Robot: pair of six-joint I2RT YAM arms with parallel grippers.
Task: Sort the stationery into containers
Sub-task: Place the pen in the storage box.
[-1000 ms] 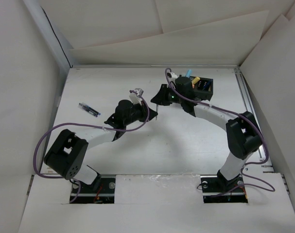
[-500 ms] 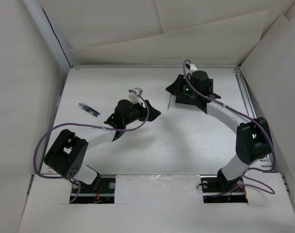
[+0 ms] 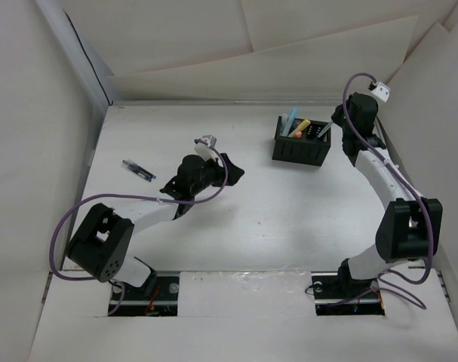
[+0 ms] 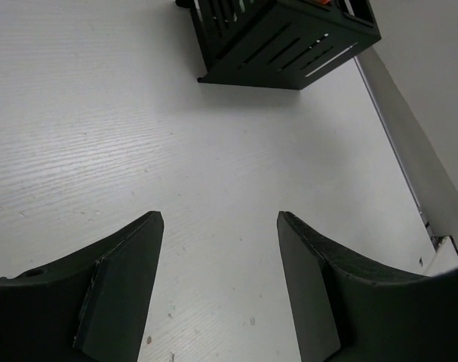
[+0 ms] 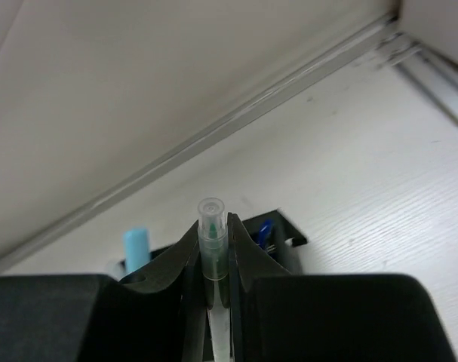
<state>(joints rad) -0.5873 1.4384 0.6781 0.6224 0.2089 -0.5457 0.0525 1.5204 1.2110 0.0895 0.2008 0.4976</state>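
Observation:
The black two-compartment container (image 3: pixel 302 148) stands at the back right, with a light blue pen (image 3: pixel 291 121) and a yellow-orange one (image 3: pixel 303 124) sticking out of it. My right gripper (image 3: pixel 333 127) hovers at its right rim, shut on a white pen with a clear cap (image 5: pixel 211 240). Below the right gripper (image 5: pixel 213 220) I see the container's edge (image 5: pixel 292 240), the light blue pen (image 5: pixel 136 249) and a blue pen (image 5: pixel 263 229) inside. A dark blue pen (image 3: pixel 138 170) lies on the table at the left. My left gripper (image 3: pixel 230 170) is open and empty mid-table, also open (image 4: pixel 221 219) in its own view, facing the container (image 4: pixel 281 41).
White walls close the table at the left, back and right, with a metal rail (image 3: pixel 383 154) along the right edge. Purple cables (image 3: pixel 66 219) loop off both arms. The bare tabletop (image 4: pixel 100 136) spreads between my left gripper and the container.
My left gripper opened and let go of the white pen. My right gripper carried that pen from mid-table to the container's right rim, uncovering the container.

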